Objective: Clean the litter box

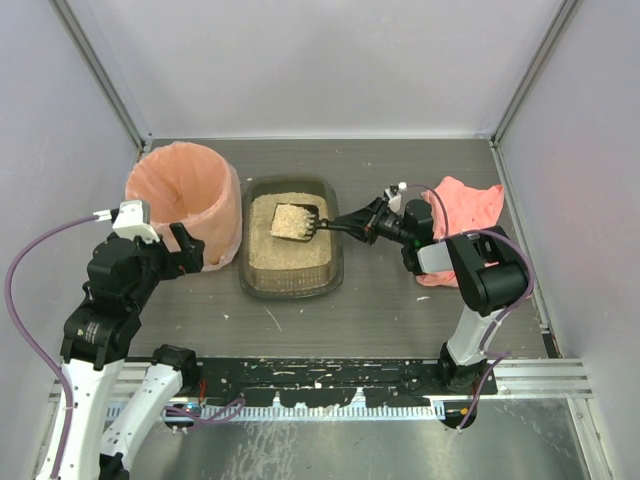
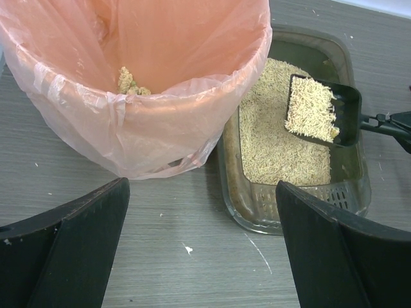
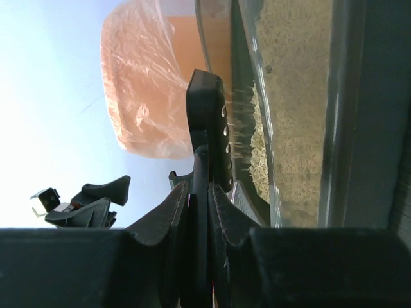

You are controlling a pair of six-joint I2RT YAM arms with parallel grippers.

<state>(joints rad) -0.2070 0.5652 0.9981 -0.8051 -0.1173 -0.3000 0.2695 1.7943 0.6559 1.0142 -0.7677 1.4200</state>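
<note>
A: Two black fingers (image 2: 64,250) sit up close. That's the L claw (image 2: 202,186), wide apart, holding nothing.
B: And the R claw (image 1: 385,222)?
A: Squeezed tight on the scoop (image 1: 295,222) handle. Scoop's full of sand (image 2: 276,147), up over the litter box (image 1: 290,288). Bits drip thru its holes.
B: Where's the box?
A: Flat on the table (image 1: 400,310), right next to the pink bin (image 1: 185,195), w/ the R arm on its other side.
B: Hard to move?
A: Prob. heavy w/ all that sand. Hard plastic, I think, so it won't bend much. Grab the wide rim and keep it level, or sand spills. Scoop looks light, so carry it slow to the bin.
</note>
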